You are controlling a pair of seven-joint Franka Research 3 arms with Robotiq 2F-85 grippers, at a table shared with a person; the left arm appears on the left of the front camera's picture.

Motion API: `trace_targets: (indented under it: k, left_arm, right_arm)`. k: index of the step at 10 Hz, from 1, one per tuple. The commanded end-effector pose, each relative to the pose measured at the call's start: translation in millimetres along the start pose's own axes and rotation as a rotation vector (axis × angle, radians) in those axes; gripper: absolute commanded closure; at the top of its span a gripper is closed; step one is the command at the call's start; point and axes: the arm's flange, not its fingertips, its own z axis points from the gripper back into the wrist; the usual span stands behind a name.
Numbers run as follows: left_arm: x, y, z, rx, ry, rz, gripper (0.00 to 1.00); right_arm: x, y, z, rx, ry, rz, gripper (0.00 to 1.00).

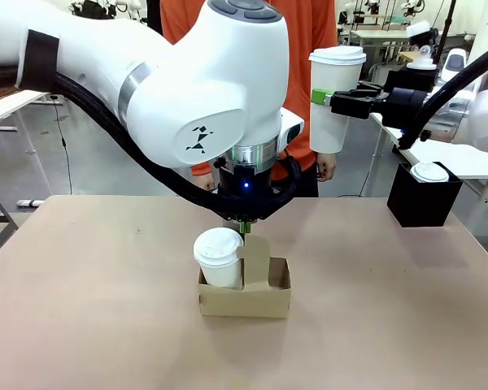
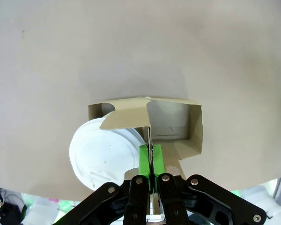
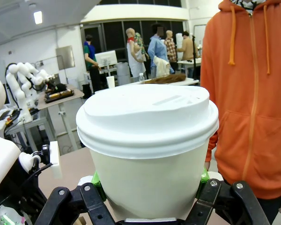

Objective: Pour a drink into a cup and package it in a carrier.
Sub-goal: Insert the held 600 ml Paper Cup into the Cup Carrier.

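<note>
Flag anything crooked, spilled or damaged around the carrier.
The white cup looks slightly tilted in its slot of the carrier, with its lid leaning toward the robot's left rather than standing upright. The left gripper pinches the carrier's handle panel. No spill or tear shows.

No words or numbers are legible anywhere. One mark noted: a black angular emblem, without letters, on the white rounded joint housing of the left robot arm.
</note>
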Motion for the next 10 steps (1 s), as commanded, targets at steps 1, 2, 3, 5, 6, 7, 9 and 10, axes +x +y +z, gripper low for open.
trace_targets:
  k: [1, 2, 3, 5, 6, 7, 9, 10]
  left_arm:
    - [2.0, 5.0, 8.5, -0.025, 0.014, -0.005, 0.41]
    - [3.0, 8.7, 23.9, -0.071, 0.037, -0.026, 0.00]
    - [3.6, 16.8, 46.6, -0.122, 0.029, -0.058, 0.00]
    - [6.5, 44.2, 84.6, -0.175, 0.049, -0.150, 0.18]
    - [8.7, 65.7, 98.2, -0.204, 0.058, -0.231, 0.08]
    - [14.5, 94.7, 106.6, -0.245, 0.062, -0.337, 0.00]
    - [16.2, 158.1, 110.7, -0.326, 0.028, -0.551, 0.00]
    - [17.7, 189.6, 106.4, -0.366, 0.015, -0.627, 0.00]
  right_arm:
    - [4.3, 1.4, -2.0, 0.000, -0.008, 0.006, 0.20]
    - [0.0, 0.0, 0.0, 0.000, 0.000, 0.000, 0.20]
    - [0.7, -26.7, -3.8, 0.071, 0.025, -0.080, 0.20]
    - [-10.4, -56.3, -12.6, 0.180, 0.066, -0.126, 0.20]
    - [-20.4, -61.5, -16.8, 0.246, 0.079, -0.143, 0.20]
    - [-31.7, -69.9, -22.7, 0.305, 0.076, -0.150, 0.20]
    - [-61.8, -66.3, -31.1, 0.394, 0.068, -0.111, 0.20]
    - [-79.0, -60.0, -34.6, 0.452, 0.047, -0.091, 0.20]
